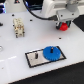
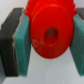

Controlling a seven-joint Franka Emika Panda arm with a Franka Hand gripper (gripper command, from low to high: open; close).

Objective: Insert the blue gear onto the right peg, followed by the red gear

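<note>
The blue gear [image 1: 51,53] lies flat on the white plate with a black border [image 1: 31,62], at the plate's end toward the exterior view's right. The right peg shows through its centre hole. A thin dark pin [image 1: 35,54] stands bare at the plate's other end. The red gear [image 1: 62,26] hangs in the air above the table, behind the plate. My gripper [image 1: 61,24] is shut on it. In the wrist view the red gear [image 2: 50,33] fills the middle, clamped between two teal pads [image 2: 22,47].
A beige block fixture [image 1: 19,27] stands on the white table [image 1: 15,50] at the exterior view's left. A dark cable arcs down through the air to the arm.
</note>
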